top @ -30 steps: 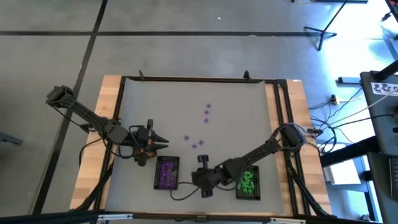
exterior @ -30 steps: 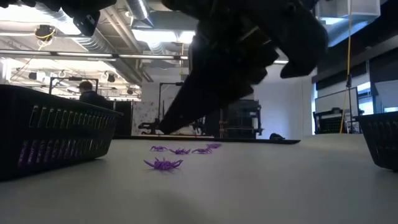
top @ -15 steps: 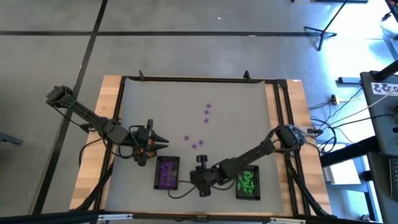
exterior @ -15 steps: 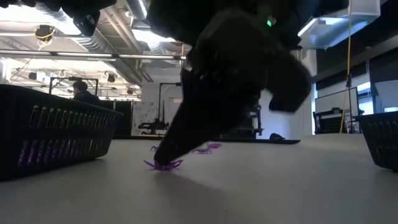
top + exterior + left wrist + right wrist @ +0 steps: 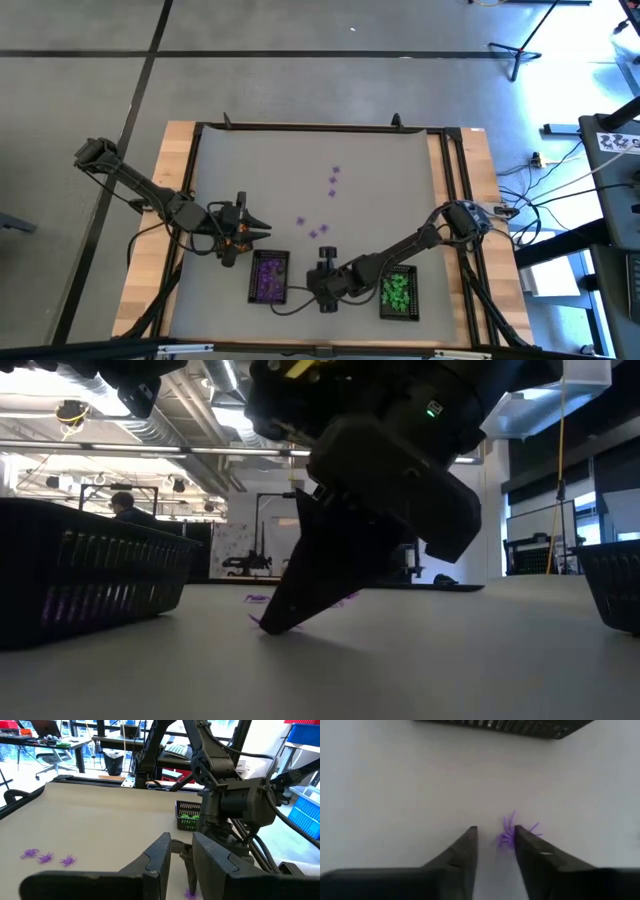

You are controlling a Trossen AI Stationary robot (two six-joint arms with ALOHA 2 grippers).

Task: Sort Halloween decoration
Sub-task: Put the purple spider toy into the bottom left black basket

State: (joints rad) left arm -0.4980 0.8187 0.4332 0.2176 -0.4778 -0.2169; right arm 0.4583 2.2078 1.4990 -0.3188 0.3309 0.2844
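purple spider trinket [image 5: 511,834] on the table [image 5: 380,160] near its front edge, between the two mesh trays, lying just ahead of the right gripper [image 5: 495,836] and nearer one finger than centred; no clear long axis. jaws parted, tips down at the table, nothing clamped. left gripper [image 5: 181,851] farther off by the left edge, fingers slightly apart, empty.

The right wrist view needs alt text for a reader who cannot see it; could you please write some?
The right gripper points down at a pale table, its two dark fingers parted, with a tiny purple spider trinket lying just past the fingertips, close to one of them. A black mesh tray edges the far side.
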